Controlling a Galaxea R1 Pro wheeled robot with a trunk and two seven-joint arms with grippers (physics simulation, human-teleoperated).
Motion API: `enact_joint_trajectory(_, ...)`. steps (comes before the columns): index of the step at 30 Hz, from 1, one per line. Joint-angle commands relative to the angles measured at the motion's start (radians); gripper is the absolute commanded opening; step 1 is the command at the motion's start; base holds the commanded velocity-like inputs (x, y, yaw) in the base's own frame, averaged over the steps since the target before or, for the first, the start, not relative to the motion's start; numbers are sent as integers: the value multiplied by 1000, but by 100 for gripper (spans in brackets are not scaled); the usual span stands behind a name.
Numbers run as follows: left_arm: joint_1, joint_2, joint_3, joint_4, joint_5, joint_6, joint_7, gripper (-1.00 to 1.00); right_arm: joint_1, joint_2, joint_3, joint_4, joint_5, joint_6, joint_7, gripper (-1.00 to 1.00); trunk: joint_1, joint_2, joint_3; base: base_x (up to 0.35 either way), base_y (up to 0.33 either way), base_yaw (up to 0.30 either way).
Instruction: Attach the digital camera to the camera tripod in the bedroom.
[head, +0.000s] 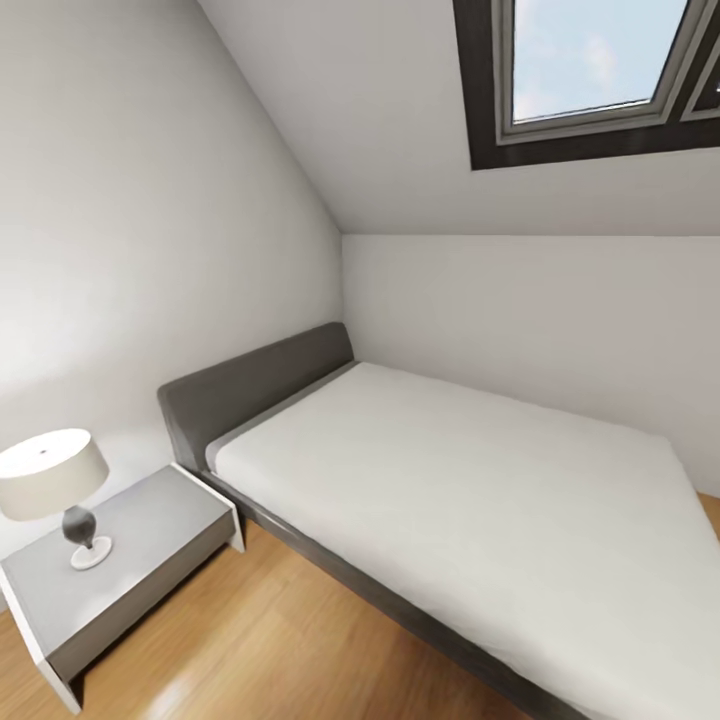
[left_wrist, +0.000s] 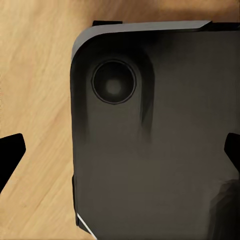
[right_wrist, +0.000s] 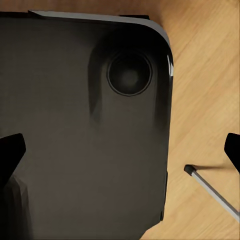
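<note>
The bedroom shows in the head view: white walls, a sloped ceiling with a dark-framed skylight (head: 590, 75) and a grey bed (head: 440, 500) with a white mattress. The digital camera is out of view. One thin silver leg with a black foot (right_wrist: 210, 192), seemingly of the camera tripod, rests on the wood floor in the right wrist view. My left gripper (left_wrist: 120, 155) hangs open over my own dark base (left_wrist: 160, 140), holding nothing. My right gripper (right_wrist: 120, 152) is open too, its black fingertips (right_wrist: 11, 152) spread wide above the base.
A grey bedside table (head: 110, 580) with a white-shaded lamp (head: 55, 480) stands left of the bed's headboard. Light wood floor (head: 270, 640) runs between the table and the bed. The bed takes up the right half of the room ahead.
</note>
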Motion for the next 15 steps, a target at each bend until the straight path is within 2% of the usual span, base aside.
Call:
enact_joint_trajectory(1, 0, 0, 1, -2, 1, -1, 0, 100, 0, 0, 0, 0, 0, -3, -1, 100, 0, 0, -1, 82, 0, 0)
enact_joint_trajectory(9, 0, 0, 1, -2, 1, -1, 1, 100, 0, -2, 0, 0, 0, -4, -1, 100, 0, 0, -1, 34, 0, 15)
enact_joint_trajectory(15, 0, -1, 1, -2, 1, -1, 1, 100, 0, -3, 0, 0, 0, -3, 0, 100, 0, 0, -1, 6, 0, 133)
